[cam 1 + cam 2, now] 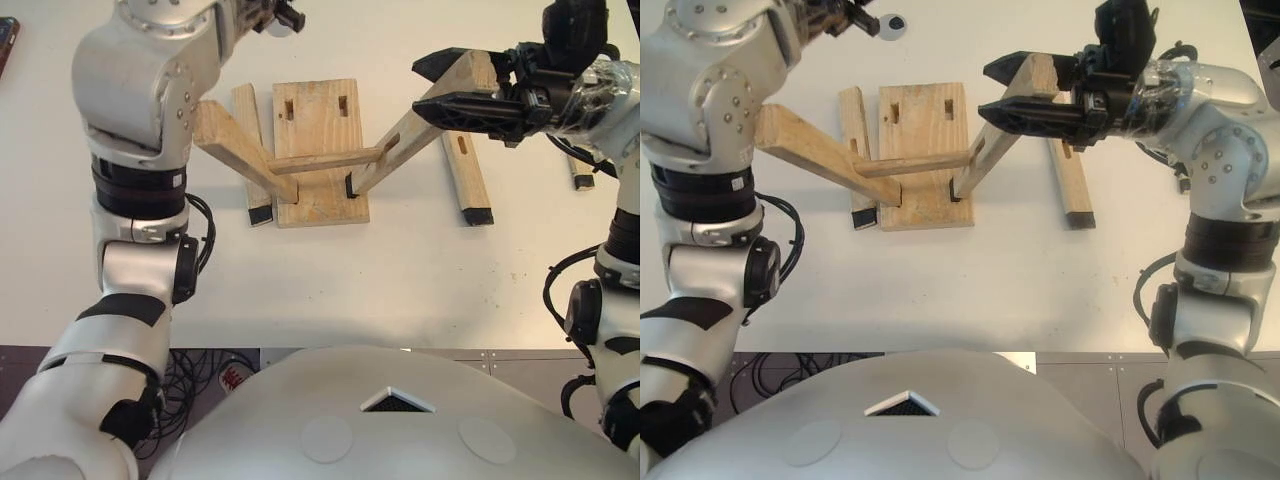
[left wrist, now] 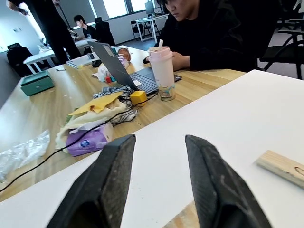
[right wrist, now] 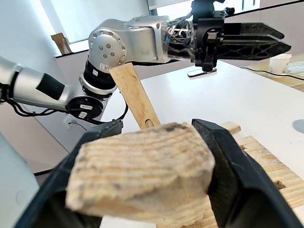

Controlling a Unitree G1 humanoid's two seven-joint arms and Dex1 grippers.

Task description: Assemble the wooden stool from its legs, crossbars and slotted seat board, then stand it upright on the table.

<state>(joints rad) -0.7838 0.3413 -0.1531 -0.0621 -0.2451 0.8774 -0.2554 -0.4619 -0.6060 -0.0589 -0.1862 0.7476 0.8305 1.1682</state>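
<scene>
A white bench (image 1: 420, 270) carries the stool parts. The slotted seat board (image 1: 318, 110) lies flat at its middle, with one spare leg (image 1: 248, 105) flat just to its left and another (image 1: 468, 180) to its right. Above the board, a left leg (image 1: 238, 147) and a right leg (image 1: 400, 140) slant toward each other and are joined by a crossbar (image 1: 325, 160). The right leg's black-capped foot rests on the board. The right hand (image 1: 430, 85) is clamped on the thick top end of the right leg. The left hand (image 2: 159, 142) is partly open with nothing between its fingers, at the far left of the bench. The left leg's upper end is in plain view beside the left arm, with no hand on it. The step looks like seating the crossbar into both legs. To do it well, the right grip should hold firm and any push should run straight along the crossbar, not across it. The left hand would probably need to take its leg first to brace against that push. Beyond the bench's far edge stands a wooden desk (image 2: 42, 109) with a laptop (image 2: 116, 61) and a lidded cup (image 2: 162, 71).
</scene>
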